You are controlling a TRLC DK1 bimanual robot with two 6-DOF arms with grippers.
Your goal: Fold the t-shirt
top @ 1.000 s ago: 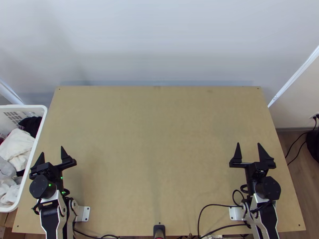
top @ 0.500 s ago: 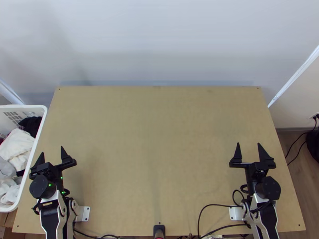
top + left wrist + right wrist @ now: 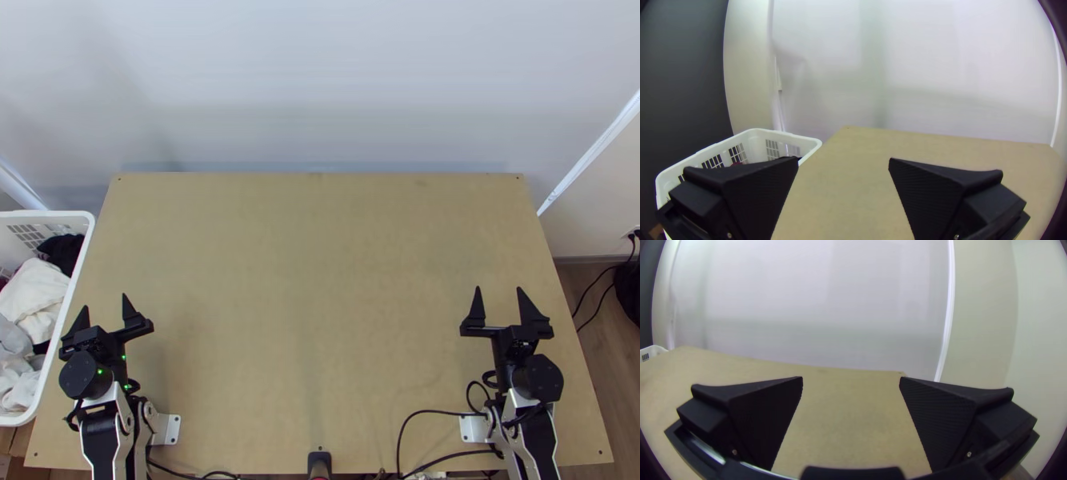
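Cloth (image 3: 34,288) in bskt (image 3: 67,302), nr parted L fingers (image 3: 81,322)

A robotics lab, it seems: 2 arms (image 3: 100,444) and black cables (image 3: 436,412) at a wooden table (image 3: 320,280).

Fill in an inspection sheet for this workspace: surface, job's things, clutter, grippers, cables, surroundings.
Surface: light wooden table, small dark dots near its corners.
Job's things: bunched white cloth and dark cloth in the white basket at the left edge; whether a t-shirt is among them, cannot tell.
Clutter: dark object at the near edge's middle.
Grippers: left gripper near the basket, right gripper near the right edge; both open, holding nothing.
Cables: black cable by the right arm's base.
Surroundings: pale wall behind.
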